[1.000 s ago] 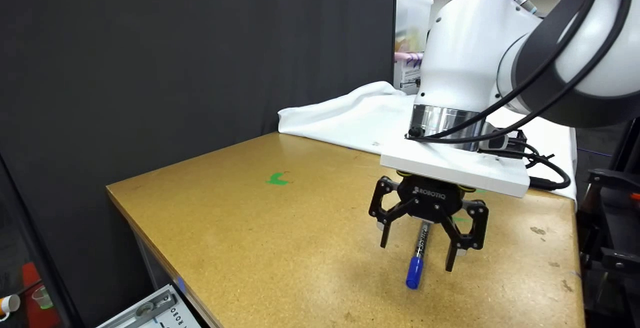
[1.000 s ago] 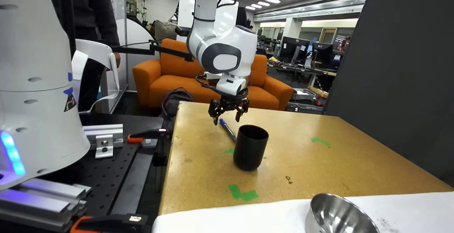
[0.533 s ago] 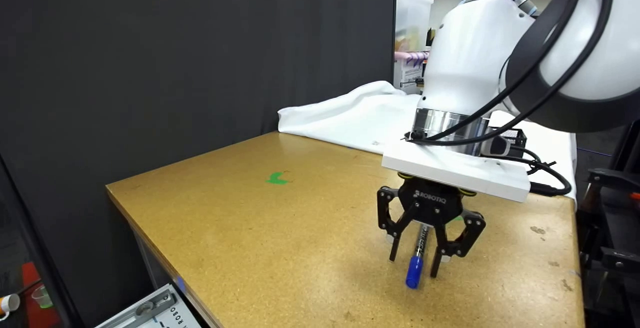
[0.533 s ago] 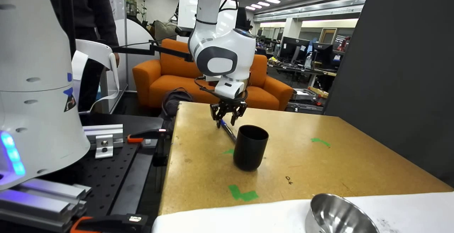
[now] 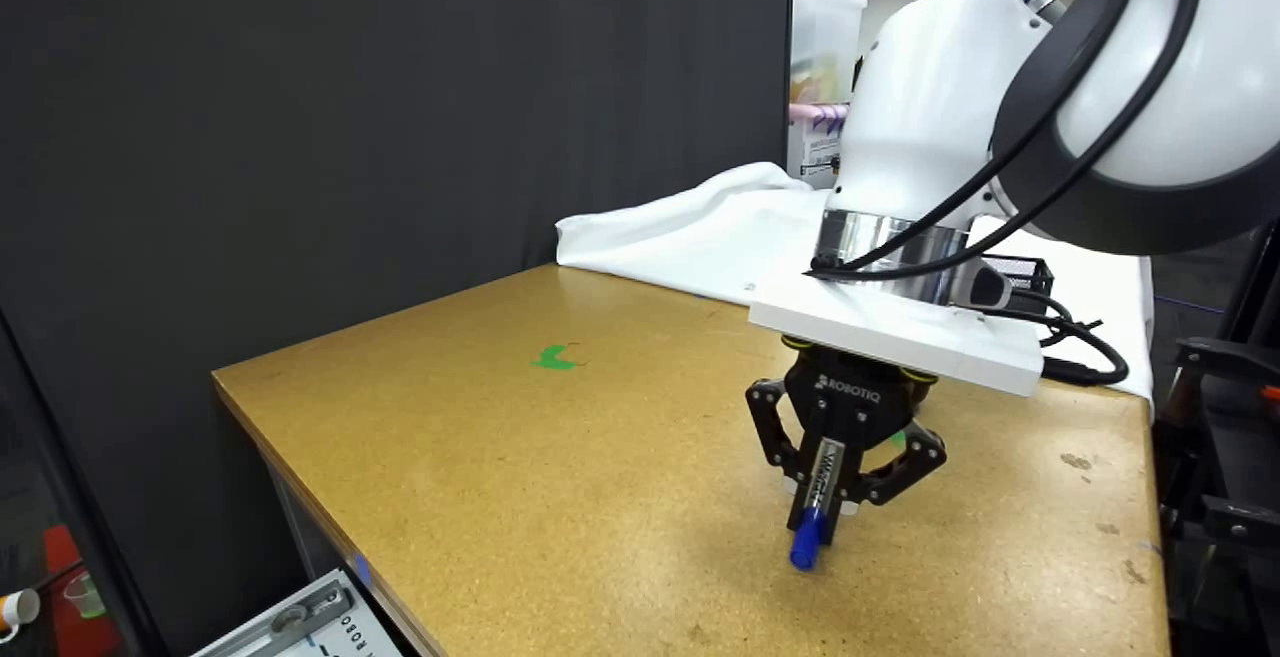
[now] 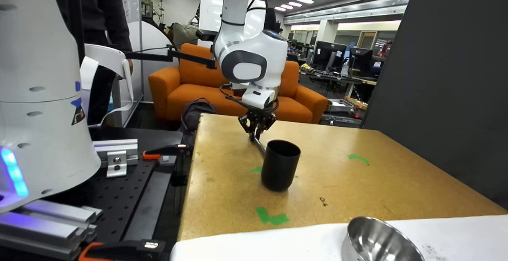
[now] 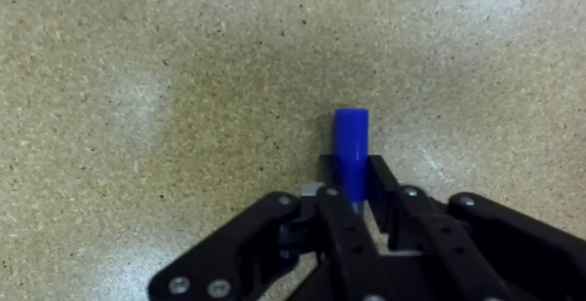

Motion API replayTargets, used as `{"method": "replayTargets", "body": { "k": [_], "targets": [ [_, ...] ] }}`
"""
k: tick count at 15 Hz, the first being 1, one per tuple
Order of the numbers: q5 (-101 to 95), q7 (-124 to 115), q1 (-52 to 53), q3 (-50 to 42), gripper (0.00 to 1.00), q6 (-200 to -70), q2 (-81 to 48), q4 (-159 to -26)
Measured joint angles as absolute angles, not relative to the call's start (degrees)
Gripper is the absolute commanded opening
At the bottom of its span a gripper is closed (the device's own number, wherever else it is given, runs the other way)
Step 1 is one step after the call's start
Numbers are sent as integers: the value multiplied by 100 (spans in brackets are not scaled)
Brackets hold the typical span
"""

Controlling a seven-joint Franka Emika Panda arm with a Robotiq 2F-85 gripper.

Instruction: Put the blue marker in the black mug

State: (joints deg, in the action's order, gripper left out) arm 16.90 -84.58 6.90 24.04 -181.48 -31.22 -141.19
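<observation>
The blue marker (image 7: 351,131) is pinched between the two black fingers in the wrist view, its blue cap sticking out past the fingertips. My gripper (image 5: 811,525) is shut on it near the cap end; in an exterior view the silver, lettered barrel (image 5: 824,475) also shows. Whether the marker touches the table cannot be told. The black mug (image 6: 280,166) stands upright on the table in an exterior view, nearer that camera than my gripper (image 6: 255,136), and covers the marker's far end there. Neither my gripper nor the marker is in the mug.
A silver metal bowl (image 6: 379,240) sits on a white cloth (image 6: 270,246) along one table edge. Green tape marks (image 6: 273,217) lie on the brown table (image 5: 500,457). A dark partition (image 5: 400,137) rises along one side.
The fingers have come together from wide apart and taken hold of the marker. Gripper and marker have shifted slightly; the mug has stayed put.
</observation>
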Motion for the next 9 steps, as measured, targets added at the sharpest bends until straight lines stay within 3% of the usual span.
{"method": "replayTargets", "body": {
  "k": [9],
  "targets": [
    [2545, -8126, -195, 3760, 5, -17578, -2002, -14107]
  ]
}}
